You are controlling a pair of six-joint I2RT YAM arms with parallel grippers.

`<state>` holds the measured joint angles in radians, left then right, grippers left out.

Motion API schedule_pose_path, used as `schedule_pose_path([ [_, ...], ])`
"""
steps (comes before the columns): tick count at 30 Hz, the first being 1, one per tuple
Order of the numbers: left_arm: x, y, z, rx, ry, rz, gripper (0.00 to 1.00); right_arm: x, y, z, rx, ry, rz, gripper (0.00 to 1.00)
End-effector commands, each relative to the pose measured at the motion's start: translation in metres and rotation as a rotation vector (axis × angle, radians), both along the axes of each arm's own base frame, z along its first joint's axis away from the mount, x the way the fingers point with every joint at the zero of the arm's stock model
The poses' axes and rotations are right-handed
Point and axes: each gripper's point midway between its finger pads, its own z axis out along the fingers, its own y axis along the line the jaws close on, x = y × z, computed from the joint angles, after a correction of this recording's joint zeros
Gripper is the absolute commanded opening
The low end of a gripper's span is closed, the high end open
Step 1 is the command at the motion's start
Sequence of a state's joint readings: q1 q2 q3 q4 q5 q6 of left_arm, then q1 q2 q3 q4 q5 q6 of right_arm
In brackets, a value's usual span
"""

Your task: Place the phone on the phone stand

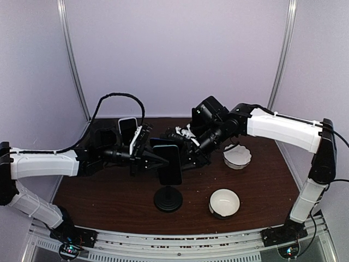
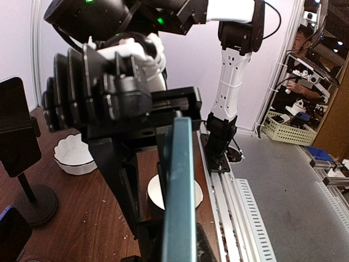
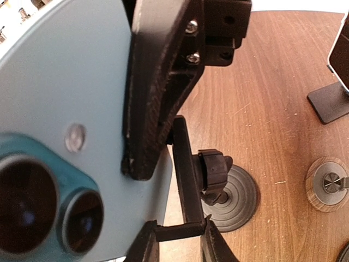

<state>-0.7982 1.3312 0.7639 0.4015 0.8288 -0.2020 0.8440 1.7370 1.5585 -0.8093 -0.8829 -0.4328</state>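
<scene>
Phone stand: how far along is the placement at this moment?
Done: the phone is off the table, held upright over the phone stand. In hand: the left end effector grips it beside the cradle, and the right end effector grips the phone stand. Remaining: seating it and letting go.

The left arm point(image 1: 43, 164) reaches level from the left edge to frame centre with the left gripper point(image 1: 155, 157) closed, while the right arm point(image 1: 281, 128) angles down from the upper right, its right gripper point(image 1: 190, 151) clamped on the phone point(image 1: 170, 164) stand.
</scene>
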Motion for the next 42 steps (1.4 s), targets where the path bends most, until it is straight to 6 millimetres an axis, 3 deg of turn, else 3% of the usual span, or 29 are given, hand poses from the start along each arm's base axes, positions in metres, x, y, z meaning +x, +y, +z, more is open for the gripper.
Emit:
schedule_pose_path([
  [1, 0.034, 0.020, -0.035, 0.141, 0.065, 0.191, 0.00, -0.009, -0.033, 0.015, -0.026, 0.044, -0.047, 0.00],
  [6, 0.027, 0.019, -0.044, 0.159, 0.093, 0.152, 0.00, -0.004, -0.043, 0.016, -0.016, 0.043, -0.046, 0.00],
  [11, 0.021, 0.021, -0.045, 0.166, 0.092, 0.127, 0.00, -0.026, -0.055, 0.019, -0.015, 0.016, 0.125, 0.00],
  [19, 0.050, 0.028, -0.047, 0.234, 0.093, 0.308, 0.00, -0.016, -0.049, 0.020, -0.010, 0.030, 0.031, 0.00],
  [23, 0.049, 0.017, -0.039, 0.185, 0.122, 0.297, 0.00, -0.013, -0.044, 0.020, 0.006, 0.051, -0.006, 0.00],
  [27, 0.048, -0.001, -0.046, 0.205, 0.134, 0.282, 0.00, -0.008, -0.034, 0.021, 0.005, 0.087, -0.034, 0.00],
  [34, 0.054, -0.003, -0.047, 0.182, 0.137, 0.319, 0.00, -0.013, -0.028, 0.018, -0.007, 0.085, -0.019, 0.00],
  [40, 0.051, -0.004, -0.042, 0.179, 0.121, 0.296, 0.00, -0.010, -0.029, 0.017, -0.014, 0.070, -0.031, 0.15],
  [42, 0.050, -0.004, -0.040, 0.184, 0.115, 0.289, 0.13, -0.008, -0.030, 0.018, -0.017, 0.061, -0.035, 0.23],
])
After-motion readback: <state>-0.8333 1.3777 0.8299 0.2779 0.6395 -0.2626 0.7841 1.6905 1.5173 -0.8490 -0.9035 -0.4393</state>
